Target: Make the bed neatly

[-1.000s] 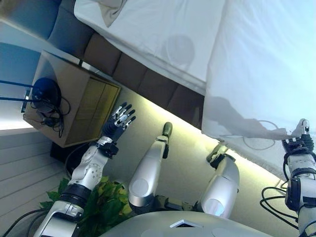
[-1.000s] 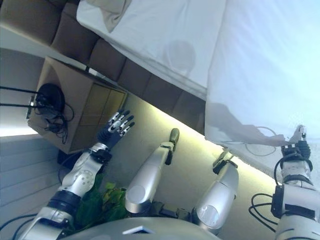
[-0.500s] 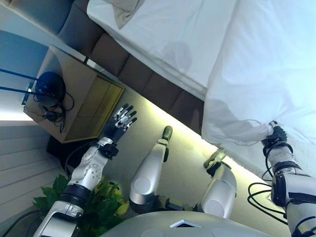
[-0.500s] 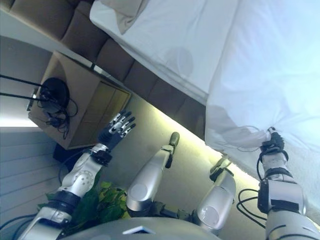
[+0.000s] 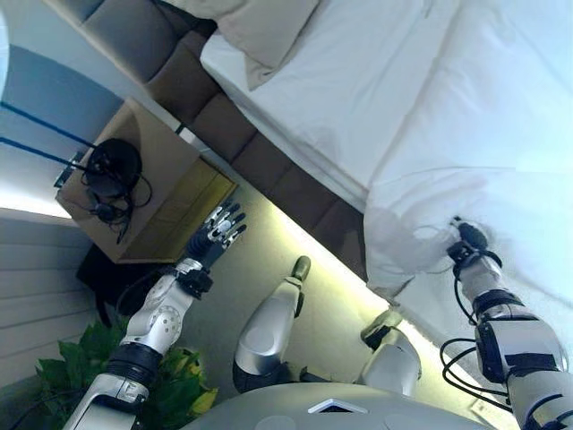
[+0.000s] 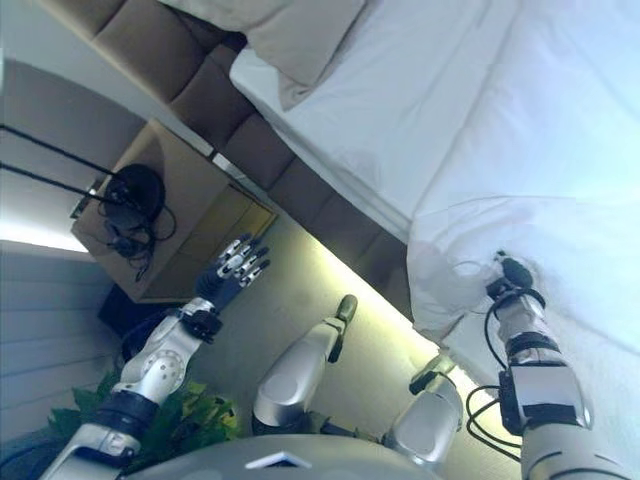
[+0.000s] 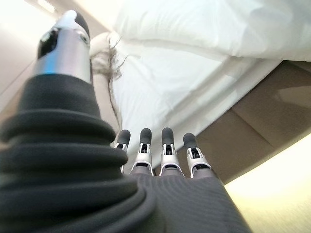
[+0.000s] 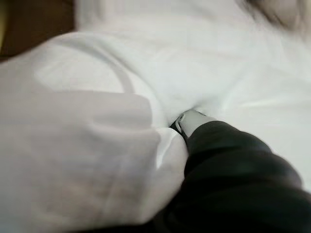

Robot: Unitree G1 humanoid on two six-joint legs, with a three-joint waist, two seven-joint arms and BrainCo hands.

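The bed has a white sheet (image 5: 358, 90), a white duvet (image 5: 510, 98) over its right part and a beige pillow (image 5: 264, 31) at the head. My right hand (image 5: 467, 240) is pressed into the duvet's near corner, where the cloth bunches in folds around it; in the right wrist view the duvet (image 8: 87, 145) wraps over the hand (image 8: 194, 120) and hides the rest of it. My left hand (image 5: 219, 235) is open and empty in the air over the floor beside the bed, and its straight fingers (image 7: 163, 141) show in the left wrist view.
The brown padded bed base (image 5: 269, 170) runs along the near side, with a padded headboard (image 5: 134, 36) at the top left. A wooden nightstand (image 5: 161, 193) with a black lamp base and cables stands by my left hand. A green plant (image 5: 175, 390) is at the lower left.
My right hand has moved up the bed's side toward the head, and the duvet's corner has come along and bunched around it. The camera has shifted. My left hand has kept its pose.
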